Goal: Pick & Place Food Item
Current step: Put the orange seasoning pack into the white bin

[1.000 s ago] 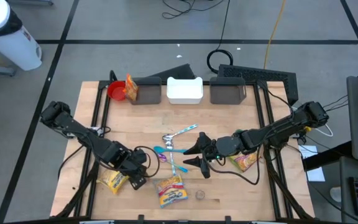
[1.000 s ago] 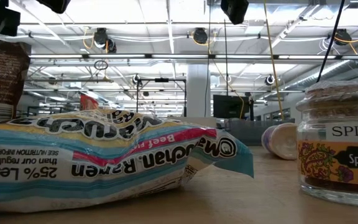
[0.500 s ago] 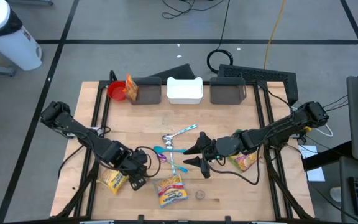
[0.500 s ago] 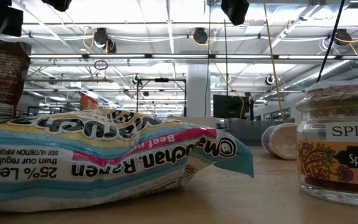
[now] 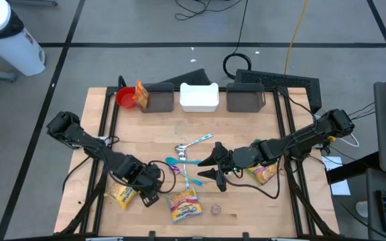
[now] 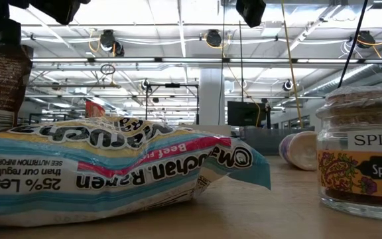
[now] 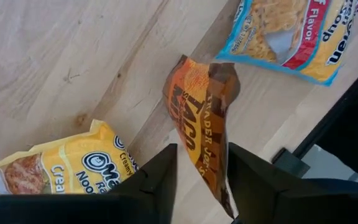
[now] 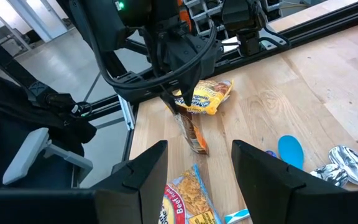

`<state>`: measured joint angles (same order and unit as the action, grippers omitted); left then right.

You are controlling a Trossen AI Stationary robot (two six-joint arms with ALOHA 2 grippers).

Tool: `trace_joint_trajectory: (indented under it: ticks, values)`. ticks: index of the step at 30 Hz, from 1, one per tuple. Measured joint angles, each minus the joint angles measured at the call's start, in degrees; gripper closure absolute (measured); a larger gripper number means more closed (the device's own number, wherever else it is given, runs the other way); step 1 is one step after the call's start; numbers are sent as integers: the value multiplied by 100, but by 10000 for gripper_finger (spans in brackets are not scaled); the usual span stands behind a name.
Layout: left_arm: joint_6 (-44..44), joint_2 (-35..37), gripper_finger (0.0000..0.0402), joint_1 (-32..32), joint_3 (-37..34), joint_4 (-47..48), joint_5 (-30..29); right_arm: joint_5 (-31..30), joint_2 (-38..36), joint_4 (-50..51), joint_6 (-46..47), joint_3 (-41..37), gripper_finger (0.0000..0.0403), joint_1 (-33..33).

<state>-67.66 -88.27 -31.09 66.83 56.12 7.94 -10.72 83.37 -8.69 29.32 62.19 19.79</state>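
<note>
My fingers (image 7: 160, 180) are matt black plastic, and the brown pouch (image 7: 202, 118) between them is crinkled, glossy foil. The table (image 7: 55, 56) is pale wood, smooth and lightly grained. The noodle packs (image 7: 61, 165) are shiny printed film. The jar (image 6: 362, 156) is clear glass with a paper label. The spoon (image 8: 353, 163) is polished metal.

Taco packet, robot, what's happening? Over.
Left end effector shut on taco seasoning packet, lifted. Right end effector open, waiting mid-table. Noodle packs lie beneath.
</note>
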Motion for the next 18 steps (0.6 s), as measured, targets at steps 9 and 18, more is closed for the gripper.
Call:
trace_joint_trajectory:
  ticks: [9, 18]
  values:
    - [88, 0, 393, 0, 0, 35, 159, 0, 0, 2, 0, 0, 232, 2]
    - [100, 7, 396, 0, 0, 33, 420, 0, 0, 2, 0, 0, 232, 2]
